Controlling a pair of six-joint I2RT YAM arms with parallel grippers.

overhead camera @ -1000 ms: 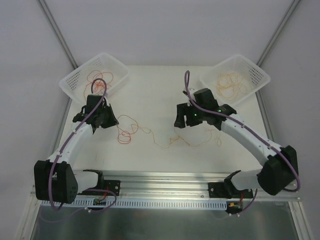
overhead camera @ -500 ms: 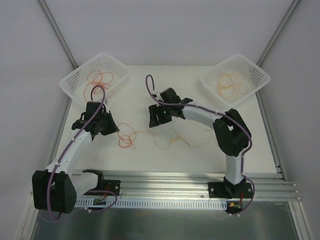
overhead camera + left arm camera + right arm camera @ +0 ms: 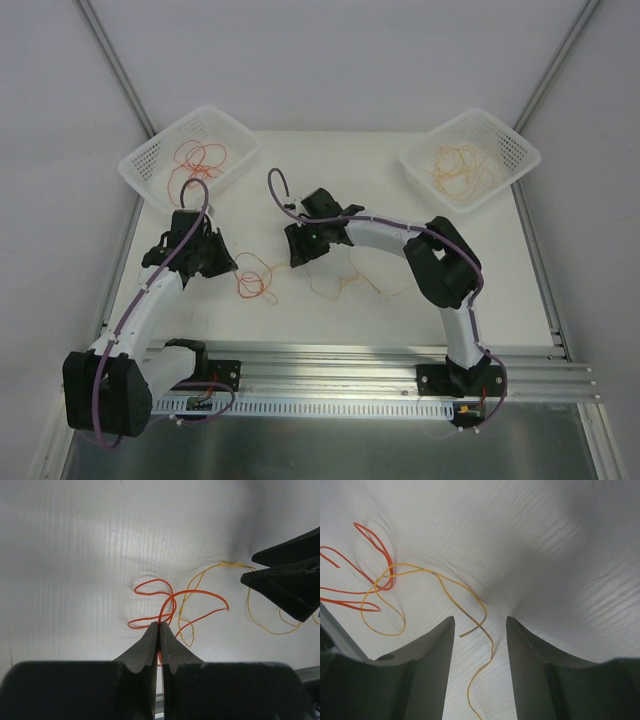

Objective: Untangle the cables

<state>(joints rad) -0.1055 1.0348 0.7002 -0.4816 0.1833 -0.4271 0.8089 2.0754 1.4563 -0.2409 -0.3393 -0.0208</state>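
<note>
Right fingers further left; red cable between left fingers, wrist view only

Top camera looks down; close wrist cameras share the cables.

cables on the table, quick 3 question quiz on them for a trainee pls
1. True or false: the left pincer is shut on the red cable.
2. What runs between the open fingers of the right pincer? A) a red cable B) the yellow cable C) nothing
3. How many white baskets show in the top view?

Key: 1 true; 2 B; 3 two
</note>
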